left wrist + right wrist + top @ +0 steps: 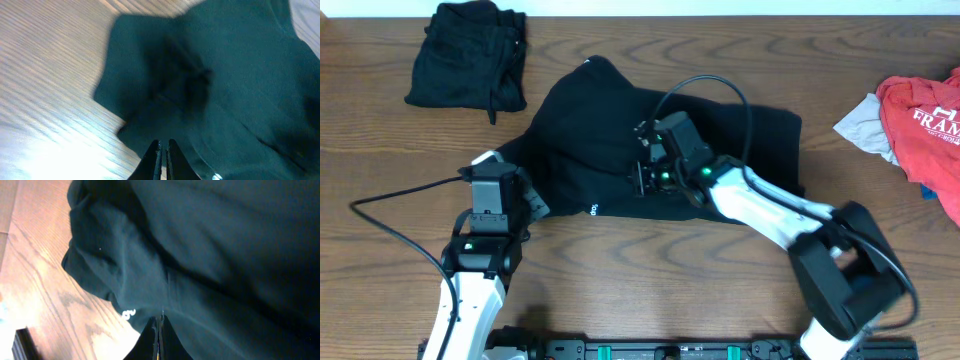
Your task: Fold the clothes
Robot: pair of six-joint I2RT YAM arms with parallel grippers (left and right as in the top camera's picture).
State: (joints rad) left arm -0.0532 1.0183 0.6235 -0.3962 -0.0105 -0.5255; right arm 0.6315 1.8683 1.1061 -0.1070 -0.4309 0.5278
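A black top (pixel 620 130) lies spread out mid-table, one of the clothes. My left gripper (pixel 533 204) is at its lower left edge. In the left wrist view its jaws (pixel 163 145) stand nearly shut above the dark fabric (pixel 210 75) near the cloth's border. My right gripper (pixel 642 180) hovers over the top's middle. In the right wrist view it (pixel 159 317) is shut and empty above the black top (pixel 210 245) beside small white lettering (pixel 129 314). More clothes lie apart: a folded black pile (pixel 470 55), a red tee (pixel 930 115) and a light grey piece (pixel 865 125).
The wooden table (pixel 380 170) shows bare to the left of the top and along its front edge. A black cable (pixel 400 195) runs across the left side to my left arm. The right arm (pixel 770 210) reaches over the top's lower right part.
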